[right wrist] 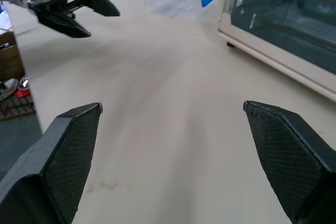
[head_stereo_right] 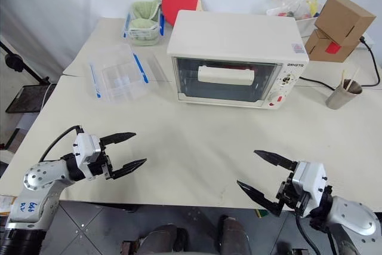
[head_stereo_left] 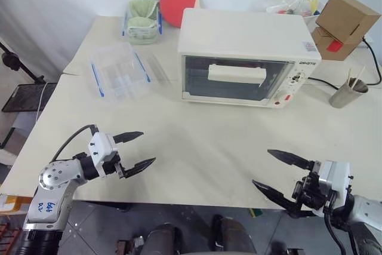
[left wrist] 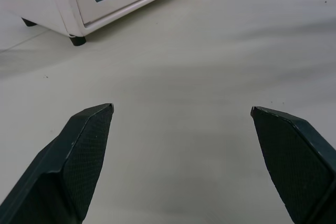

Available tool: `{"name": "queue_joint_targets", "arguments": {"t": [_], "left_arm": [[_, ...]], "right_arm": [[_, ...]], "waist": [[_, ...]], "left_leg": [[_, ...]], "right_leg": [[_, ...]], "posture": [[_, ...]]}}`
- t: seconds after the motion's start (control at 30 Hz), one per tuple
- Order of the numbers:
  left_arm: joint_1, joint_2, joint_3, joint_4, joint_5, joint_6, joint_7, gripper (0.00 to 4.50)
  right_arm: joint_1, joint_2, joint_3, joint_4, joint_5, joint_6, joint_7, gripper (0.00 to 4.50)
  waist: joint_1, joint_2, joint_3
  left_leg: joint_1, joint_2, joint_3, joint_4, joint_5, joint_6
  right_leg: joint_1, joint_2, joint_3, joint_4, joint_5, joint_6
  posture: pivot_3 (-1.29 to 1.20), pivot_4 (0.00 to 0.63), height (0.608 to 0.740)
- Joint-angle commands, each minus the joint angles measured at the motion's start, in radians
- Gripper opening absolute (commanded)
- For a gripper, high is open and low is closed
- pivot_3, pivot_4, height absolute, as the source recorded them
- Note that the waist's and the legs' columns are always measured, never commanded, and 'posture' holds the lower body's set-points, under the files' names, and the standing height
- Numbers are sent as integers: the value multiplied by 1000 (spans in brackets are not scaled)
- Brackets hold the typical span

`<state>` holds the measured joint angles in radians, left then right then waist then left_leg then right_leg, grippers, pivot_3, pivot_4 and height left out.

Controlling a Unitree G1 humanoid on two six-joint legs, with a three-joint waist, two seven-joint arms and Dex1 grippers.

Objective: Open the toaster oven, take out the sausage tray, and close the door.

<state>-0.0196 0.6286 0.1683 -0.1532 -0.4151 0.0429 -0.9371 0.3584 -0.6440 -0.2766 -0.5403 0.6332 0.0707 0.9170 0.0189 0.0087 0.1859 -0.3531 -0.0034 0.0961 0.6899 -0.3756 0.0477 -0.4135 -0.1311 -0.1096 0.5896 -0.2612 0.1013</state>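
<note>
The left gripper (head_stereo_left: 136, 149) of two black fingers is seen at the lower left of the left eye view, spread wide and holding nothing, above the near part of the cream-coloured table (head_stereo_left: 203, 141). The right gripper (head_stereo_left: 280, 173) is seen at the lower right of the same view, likewise spread wide and empty, near the table's front edge. Both are kept well apart from every object.

Further up, at the upper centre of the frame, the cream-white boxy toaster oven (head_stereo_left: 245, 34) is set on the table. Its wide dark-tinted glass door (head_stereo_left: 236, 79) is shut, with the long cream bar handle (head_stereo_left: 237, 74) lying across the glass. Knobs and a red button (head_stereo_left: 287, 97) are placed at the right end of the front. The sausage tray cannot be made out behind the tinted glass.

To the left of the oven, a clear plastic container with blue clips (head_stereo_left: 119, 71) is found, and behind it a second container holding something green (head_stereo_left: 142, 21). A red table-tennis paddle (head_stereo_left: 178, 1) is propped at the back. At the upper right, a brown cardboard box (head_stereo_left: 343, 25) and a grey cup holding sticks (head_stereo_left: 348, 92) are seen.
</note>
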Motion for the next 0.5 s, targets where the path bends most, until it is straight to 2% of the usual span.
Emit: {"name": "queue_joint_targets", "arguments": {"t": [0.03, 0.2, 0.37, 0.5], "left_arm": [[8, -6, 21, -56, -31, 18, 19, 4457], [-3, 1, 54, -88, -118, 98, 21, 4457], [-18, 29, 128, -99, -289, 189, -58, 4457], [-23, 43, 151, -114, -330, 227, -77, 4457]], "right_arm": [[-47, 10, 8, 0, 47, 46, -25, 4500], [-206, 5, 23, 25, 124, 174, -83, 4500], [-430, 28, 51, 113, 213, 307, -138, 4500], [-572, 44, 69, 200, 230, 368, -136, 4500]], "waist": [[1, 0, 0], [1, 0, 0], [-7, 0, 0], [-11, 0, 0]], "left_leg": [[0, 0, 0, 0, 1, 1], [0, 0, 0, 0, 2, 3], [0, 0, -1, 1, 2, 3], [-1, 0, -1, 1, 2, 3]], "right_leg": [[0, 0, 0, 0, 0, 0], [0, 0, 0, 0, 0, 0], [0, 0, -1, 1, 0, 0], [0, 0, -2, 1, 0, 0]], "posture": [[0, 150, 740], [0, 150, 740], [0, 150, 740], [0, 150, 740]]}}
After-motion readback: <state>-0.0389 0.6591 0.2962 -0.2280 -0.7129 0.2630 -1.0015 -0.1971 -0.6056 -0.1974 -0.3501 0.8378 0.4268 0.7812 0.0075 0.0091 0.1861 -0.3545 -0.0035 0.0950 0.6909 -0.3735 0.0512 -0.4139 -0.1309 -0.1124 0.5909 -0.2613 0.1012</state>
